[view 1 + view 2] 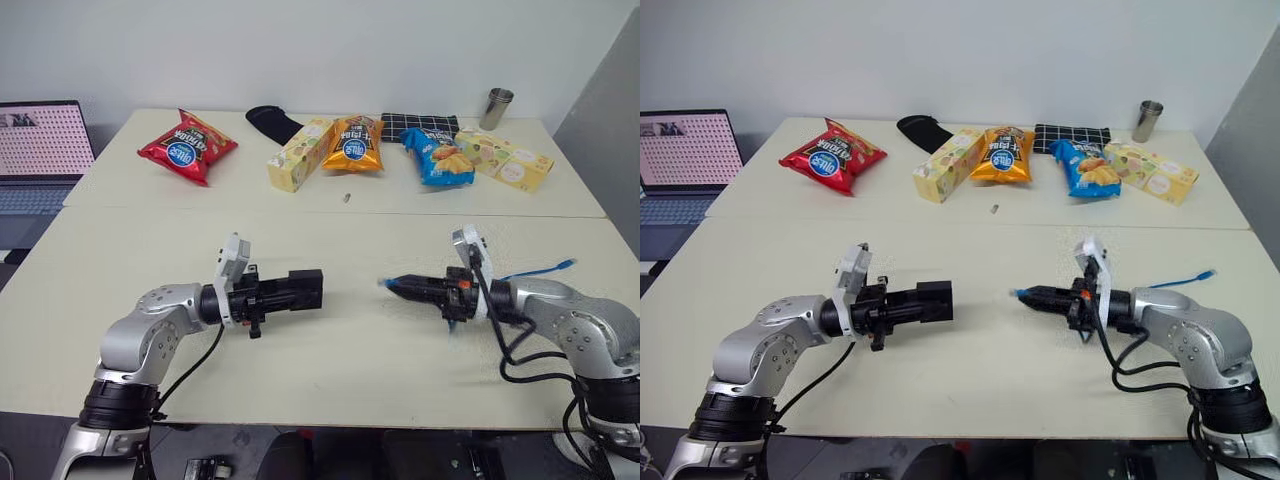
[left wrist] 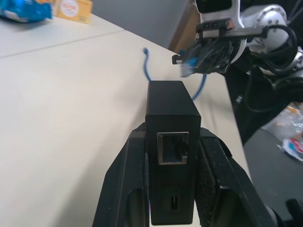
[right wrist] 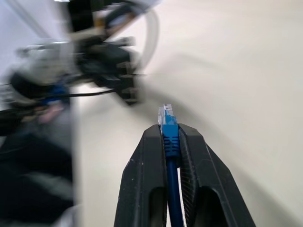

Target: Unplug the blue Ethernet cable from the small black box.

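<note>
Left claw [image 2: 171,156]: clamped on small black box [image 2: 170,118], port empty in its wrist view. Right claw [image 3: 171,137]: pinching blue Ethernet cable [image 3: 169,130] behind plug, apart from box, above bench [image 1: 330,350].

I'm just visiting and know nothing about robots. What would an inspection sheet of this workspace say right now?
Surface: pale table, a seam running across it.
Job's things: small black box, its port empty; blue Ethernet cable unplugged, its far end lying on the table behind the right arm.
Clutter: red snack bag, orange snack bag, blue snack bag, two yellow cartons, black cloth, checked cloth, metal cup, along the far side.
Grippers: left gripper shut on the box; right gripper shut on the cable just behind its plug; the two are apart.
Cables: black arm cables.
Surroundings: laptop at left, pale wall.
</note>
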`<action>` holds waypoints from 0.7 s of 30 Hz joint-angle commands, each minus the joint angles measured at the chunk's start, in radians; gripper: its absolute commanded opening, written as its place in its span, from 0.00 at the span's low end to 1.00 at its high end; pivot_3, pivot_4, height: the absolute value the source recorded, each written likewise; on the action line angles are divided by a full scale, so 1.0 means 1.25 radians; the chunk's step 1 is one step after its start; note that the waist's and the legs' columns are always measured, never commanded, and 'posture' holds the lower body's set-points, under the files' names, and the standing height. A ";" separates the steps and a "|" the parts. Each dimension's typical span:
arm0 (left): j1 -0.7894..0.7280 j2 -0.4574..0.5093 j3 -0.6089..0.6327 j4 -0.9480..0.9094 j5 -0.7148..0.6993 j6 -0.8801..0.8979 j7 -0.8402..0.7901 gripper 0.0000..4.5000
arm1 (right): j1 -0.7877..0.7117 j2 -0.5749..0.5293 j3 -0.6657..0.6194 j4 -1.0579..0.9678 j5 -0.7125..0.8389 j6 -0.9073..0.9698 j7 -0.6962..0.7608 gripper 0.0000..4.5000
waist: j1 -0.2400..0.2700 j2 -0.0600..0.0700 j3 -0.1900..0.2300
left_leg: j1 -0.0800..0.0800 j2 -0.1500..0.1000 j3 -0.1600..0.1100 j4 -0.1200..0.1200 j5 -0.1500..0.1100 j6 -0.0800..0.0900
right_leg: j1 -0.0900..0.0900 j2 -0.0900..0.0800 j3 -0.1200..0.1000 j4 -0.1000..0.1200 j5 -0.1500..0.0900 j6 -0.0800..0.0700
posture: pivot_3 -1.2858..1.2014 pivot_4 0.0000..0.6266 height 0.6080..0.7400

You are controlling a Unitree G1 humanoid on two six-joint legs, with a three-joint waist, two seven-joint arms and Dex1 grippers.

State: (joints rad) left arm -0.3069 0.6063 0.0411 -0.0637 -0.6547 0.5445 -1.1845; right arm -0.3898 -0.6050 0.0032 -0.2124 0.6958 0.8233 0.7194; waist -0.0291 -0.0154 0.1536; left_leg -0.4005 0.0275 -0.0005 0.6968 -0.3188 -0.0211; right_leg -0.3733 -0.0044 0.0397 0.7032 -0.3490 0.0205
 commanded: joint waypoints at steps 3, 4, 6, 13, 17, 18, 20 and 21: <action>-0.017 -0.026 0.022 0.008 0.020 -0.032 0.060 0.18 | -0.078 0.040 0.024 0.233 -0.328 -0.238 -0.271 0.09 | 0.001 0.000 0.000 | 0.000 0.000 0.000 0.000 0.001 -0.001 | -0.001 0.000 0.000 0.000 0.000 0.000 | 0.52 0.24 1.00; -0.020 -0.029 0.021 0.013 0.026 -0.037 0.067 0.18 | -0.083 0.048 0.020 0.251 -0.341 -0.250 -0.282 0.14 | 0.001 0.000 0.000 | 0.000 0.000 0.001 0.000 0.001 -0.001 | -0.001 0.000 0.000 0.000 0.000 0.000 | 0.52 0.24 1.00; -0.027 -0.039 0.020 0.027 0.048 -0.059 0.091 0.18 | -0.089 0.059 0.017 0.260 -0.354 -0.260 -0.279 0.25 | 0.000 0.000 0.000 | -0.001 0.000 0.001 0.000 0.001 -0.001 | -0.002 0.000 0.000 0.000 0.000 0.000 | 0.52 0.24 1.00; -0.072 -0.090 0.042 0.111 0.136 -0.155 0.228 0.18 | -0.092 0.054 -0.001 0.200 -0.343 -0.267 -0.216 0.62 | 0.000 0.000 0.000 | -0.001 0.000 0.002 0.000 0.001 -0.001 | -0.002 0.000 0.000 0.001 0.000 0.000 | 0.52 0.24 1.00; -0.119 -0.119 0.060 0.226 0.240 -0.289 0.358 0.18 | -0.082 0.009 0.021 0.088 -0.284 -0.233 -0.069 0.88 | 0.001 0.000 0.000 | -0.001 0.000 0.002 0.000 0.001 -0.001 | -0.002 0.000 0.000 0.001 0.000 0.000 | 0.52 0.24 1.00; -0.130 -0.123 0.065 0.260 0.264 -0.332 0.386 0.18 | -0.077 -0.001 0.025 0.044 -0.252 -0.212 -0.027 0.93 | 0.002 0.000 0.000 | -0.001 0.000 0.002 0.000 0.001 -0.001 | -0.002 0.000 0.000 0.001 0.000 0.000 | 0.52 0.24 1.00; -0.149 -0.125 0.074 0.335 0.309 -0.413 0.434 0.18 | -0.076 -0.010 0.028 -0.040 -0.184 -0.149 0.019 0.99 | 0.001 0.000 0.000 | -0.001 0.000 0.001 0.000 0.001 -0.001 | -0.002 0.000 0.000 0.000 0.000 0.000 | 0.52 0.24 1.00; -0.153 -0.124 0.073 0.369 0.332 -0.454 0.452 0.18 | -0.076 -0.010 0.033 -0.069 -0.162 -0.123 0.031 0.99 | 0.002 0.000 0.000 | -0.001 0.001 0.001 0.000 0.001 -0.001 | -0.002 0.000 0.000 0.001 0.000 0.000 | 0.52 0.24 1.00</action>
State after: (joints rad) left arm -0.4775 0.4458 0.1049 0.3356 -0.2985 0.0989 -0.6782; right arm -0.4798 -0.6113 0.0421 -0.1814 0.4076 0.6054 0.7007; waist -0.0270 -0.0154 0.1536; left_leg -0.4016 0.0280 0.0011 0.6961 -0.3181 -0.0223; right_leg -0.3759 -0.0044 0.0396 0.7038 -0.3489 0.0205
